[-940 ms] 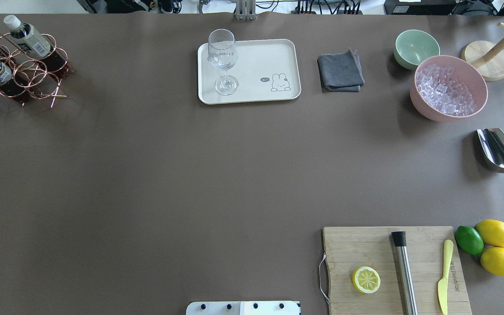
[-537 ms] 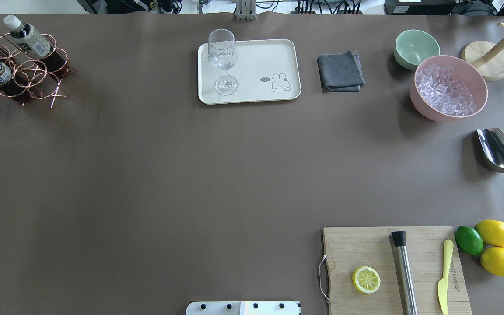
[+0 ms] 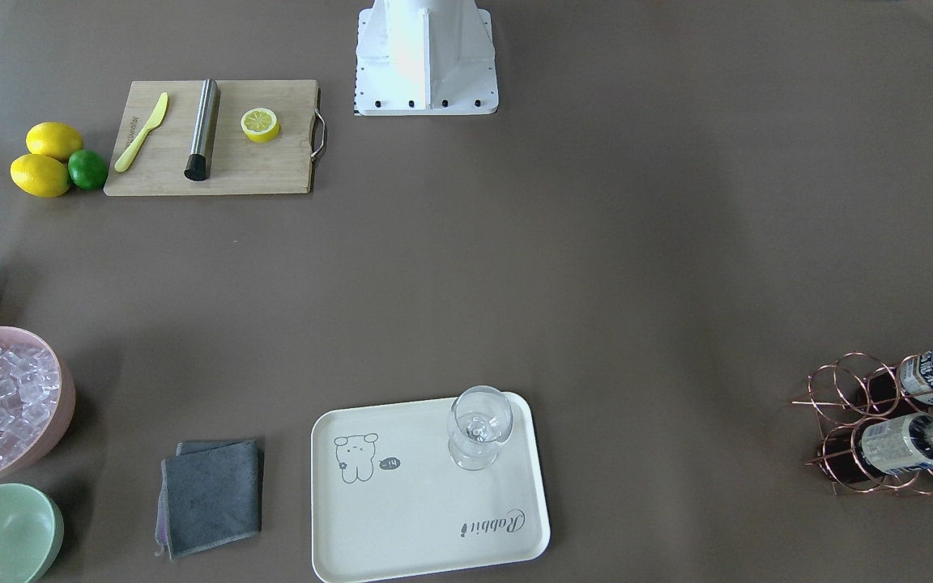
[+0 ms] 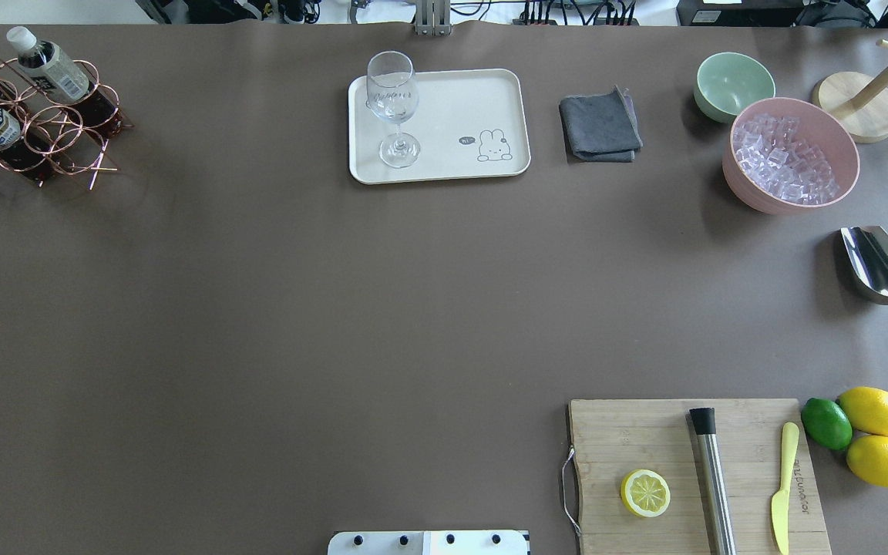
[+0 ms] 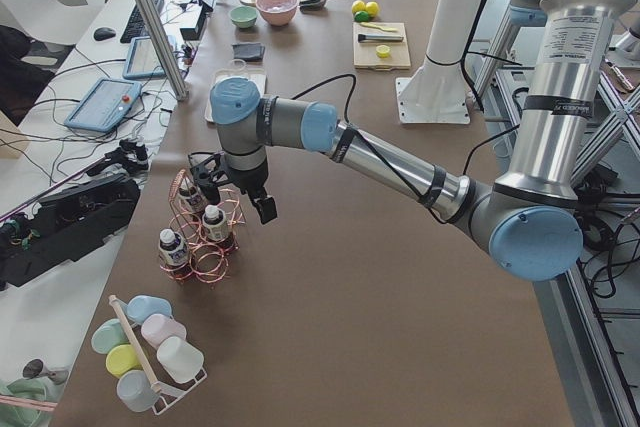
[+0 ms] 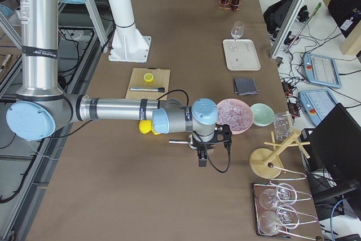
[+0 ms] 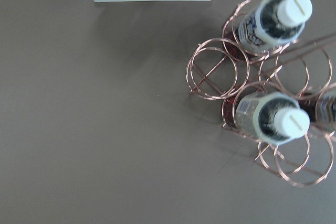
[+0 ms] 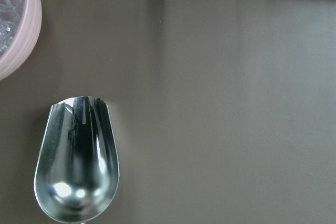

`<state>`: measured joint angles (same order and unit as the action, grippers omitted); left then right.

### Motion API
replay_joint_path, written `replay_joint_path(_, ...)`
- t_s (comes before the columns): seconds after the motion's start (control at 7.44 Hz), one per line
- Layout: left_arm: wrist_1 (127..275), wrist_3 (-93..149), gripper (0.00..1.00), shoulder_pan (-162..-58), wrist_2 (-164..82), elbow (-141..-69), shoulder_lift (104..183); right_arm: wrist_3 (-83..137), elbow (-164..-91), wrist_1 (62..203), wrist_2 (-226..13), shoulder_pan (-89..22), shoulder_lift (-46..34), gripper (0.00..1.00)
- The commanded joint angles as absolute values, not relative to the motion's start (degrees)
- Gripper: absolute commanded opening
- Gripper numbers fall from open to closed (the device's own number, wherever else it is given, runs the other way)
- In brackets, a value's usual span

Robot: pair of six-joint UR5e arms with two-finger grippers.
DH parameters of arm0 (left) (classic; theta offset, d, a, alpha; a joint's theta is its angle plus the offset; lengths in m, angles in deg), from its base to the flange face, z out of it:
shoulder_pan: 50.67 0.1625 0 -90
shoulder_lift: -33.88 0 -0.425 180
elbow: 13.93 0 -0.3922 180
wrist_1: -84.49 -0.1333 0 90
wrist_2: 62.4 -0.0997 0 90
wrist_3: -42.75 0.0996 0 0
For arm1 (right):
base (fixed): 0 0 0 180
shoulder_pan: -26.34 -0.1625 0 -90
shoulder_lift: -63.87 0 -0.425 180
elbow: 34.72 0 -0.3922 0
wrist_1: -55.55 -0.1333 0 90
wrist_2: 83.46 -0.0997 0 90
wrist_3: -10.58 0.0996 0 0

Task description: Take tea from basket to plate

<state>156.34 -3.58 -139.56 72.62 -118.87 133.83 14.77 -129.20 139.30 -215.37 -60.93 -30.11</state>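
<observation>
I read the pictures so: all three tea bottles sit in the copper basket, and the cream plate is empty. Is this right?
Not fully. The three tea bottles do sit in the basket, but the plate is not empty: a wine glass stands upright on it, near one corner. The overhead exterior view shows this.

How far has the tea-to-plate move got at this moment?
Nothing is done yet: the plate holds only a glass, and three tea bottles sit in the basket. In hand: the left gripper hangs near the basket, open. The right gripper is by the scoop. Left: grasp a bottle, lift it out, set it on the plate.
</observation>
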Motion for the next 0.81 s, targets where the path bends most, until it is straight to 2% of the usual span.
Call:
replay_joint_path(0.0,160.60,-27.52,0.98,-139.78,73.21,-110.09,141.61,14.80,-129.46,139.31,-215.03,-60.15,-28.95,1.00)
replay_joint_path(0.4,162.36,-40.75,0.99,-140.49,73.21,-109.38,144.43,14.89,-132.70,139.31,-215.64,-59.00,-28.41,0.99)
replay_joint_path(0.67,162.98,-41.36,0.99,-140.67,73.13,-104.49,147.84,14.89,-134.73,139.31,-218.26,-58.30,-28.06,0.99)
